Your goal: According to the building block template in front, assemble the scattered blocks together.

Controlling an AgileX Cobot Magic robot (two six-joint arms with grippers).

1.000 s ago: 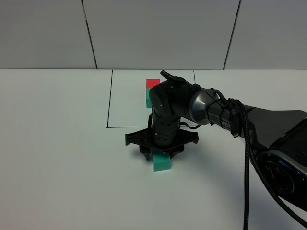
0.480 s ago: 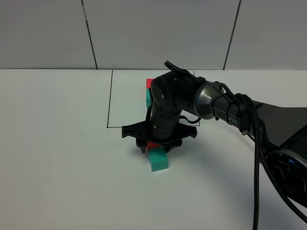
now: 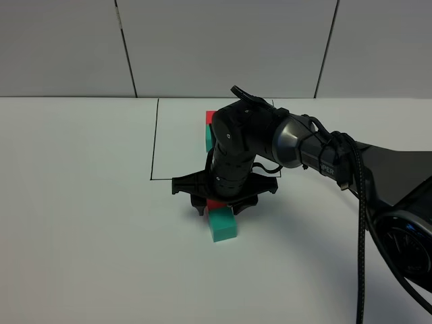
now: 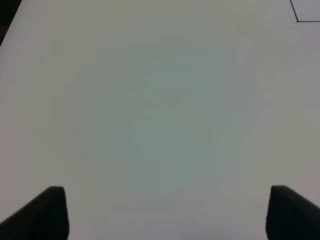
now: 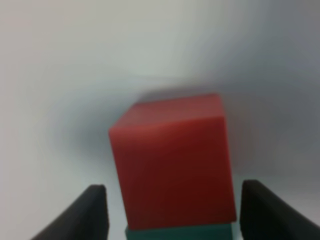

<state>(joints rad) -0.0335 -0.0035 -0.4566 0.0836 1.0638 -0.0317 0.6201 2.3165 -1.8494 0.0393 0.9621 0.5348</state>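
The scattered blocks lie together in front of the frame: the red cube [image 3: 214,203] touches the far side of the teal-green cube [image 3: 222,226]. My right gripper [image 3: 219,206] hangs low over the red cube, open, with a finger on each side of it and a small gap to each. In the right wrist view the red cube [image 5: 172,160] fills the middle between the fingertips [image 5: 96,210], with the teal cube's edge [image 5: 180,233] below it. The template [image 3: 208,128] inside the black drawn rectangle [image 3: 154,145] is mostly hidden behind the arm. My left gripper [image 4: 162,210] is open over bare table.
The right arm [image 3: 304,148] and its cable [image 3: 358,223] cross the table from the right. A corner of the black rectangle [image 4: 298,20] shows in the left wrist view. A grey panelled wall [image 3: 216,47] stands behind the white table [image 3: 81,223].
Over the last second my right gripper rose a little, uncovering the red cube behind the teal one. The teal cube shifted slightly left. Nothing has moved in the last half second.
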